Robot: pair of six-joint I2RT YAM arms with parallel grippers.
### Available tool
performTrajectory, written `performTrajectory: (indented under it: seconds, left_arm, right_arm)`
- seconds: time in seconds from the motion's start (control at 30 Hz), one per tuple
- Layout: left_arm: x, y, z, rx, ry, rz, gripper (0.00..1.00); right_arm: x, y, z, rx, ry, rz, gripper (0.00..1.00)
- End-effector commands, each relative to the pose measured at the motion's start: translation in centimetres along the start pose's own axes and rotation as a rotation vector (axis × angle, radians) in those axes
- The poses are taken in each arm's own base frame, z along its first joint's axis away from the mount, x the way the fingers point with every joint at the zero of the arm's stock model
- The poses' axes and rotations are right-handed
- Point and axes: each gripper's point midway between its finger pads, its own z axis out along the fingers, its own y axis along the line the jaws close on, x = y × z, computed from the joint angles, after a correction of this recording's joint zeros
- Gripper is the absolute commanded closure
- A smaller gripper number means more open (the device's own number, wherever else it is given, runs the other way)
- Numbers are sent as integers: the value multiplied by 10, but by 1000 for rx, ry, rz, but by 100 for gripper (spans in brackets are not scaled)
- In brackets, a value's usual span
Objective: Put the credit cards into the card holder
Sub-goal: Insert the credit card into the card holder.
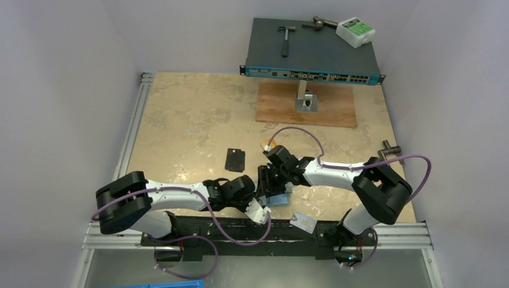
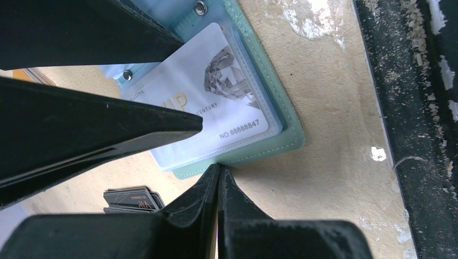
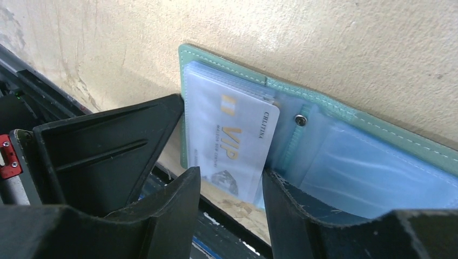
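Black and closed tight on nothing, the left tool [image 2: 219, 171] rests its tip at the edge of the teal card holder [image 2: 290, 129], which lies open on the desk [image 2: 335, 108]. The right tool [image 3: 232, 181] spreads its jaws either side of a white credit card [image 3: 237, 135] lodged in the holder's clear pocket. A dark stack of cards [image 2: 132, 197] lies nearby.

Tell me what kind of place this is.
Probably a robotics lab test cell: left arm and right arm on a white-walled tabletop, network switch and hammer behind.
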Motion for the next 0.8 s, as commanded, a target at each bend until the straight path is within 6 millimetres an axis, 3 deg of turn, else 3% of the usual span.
performTrajectory:
  seconds: [0.0, 0.43, 0.77]
  left_arm:
    - [0, -4, 1, -6, -14, 3, 100]
    - [3, -5, 1, -10, -4, 13, 100]
    - [-1, 4, -5, -36, -15, 4, 100]
  right_arm:
    - [-14, 16, -3, -18, -28, -45, 54]
    - [-14, 0, -26, 94, -66, -49, 50]
    - [-31, 18, -13, 29, -100, -52, 54]
